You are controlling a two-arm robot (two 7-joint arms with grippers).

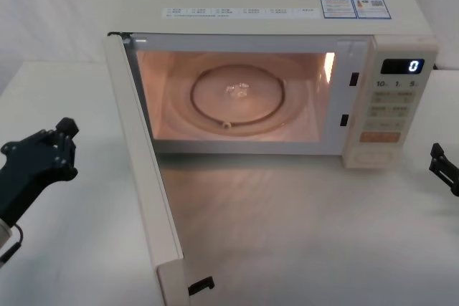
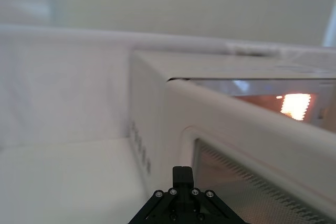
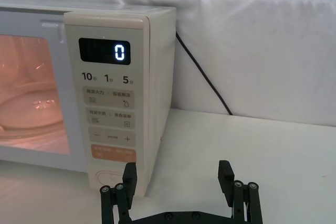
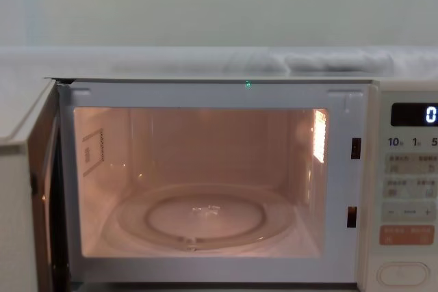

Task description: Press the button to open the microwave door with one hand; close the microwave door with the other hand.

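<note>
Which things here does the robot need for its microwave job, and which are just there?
Needed:
microwave door, swung wide open
button, lowest on the panel
left gripper, outside the door
right gripper, open, near the panel

Just there:
glass turntable
display showing 0
orange key
black cable

Laboratory test bench rather than a home kitchen: a lone cream microwave [image 1: 287, 55] stands on a bare white surface [image 1: 301, 234], backed by draped white cloth [image 3: 262, 45], its black power cable [image 3: 202, 72] trailing exposed.
</note>
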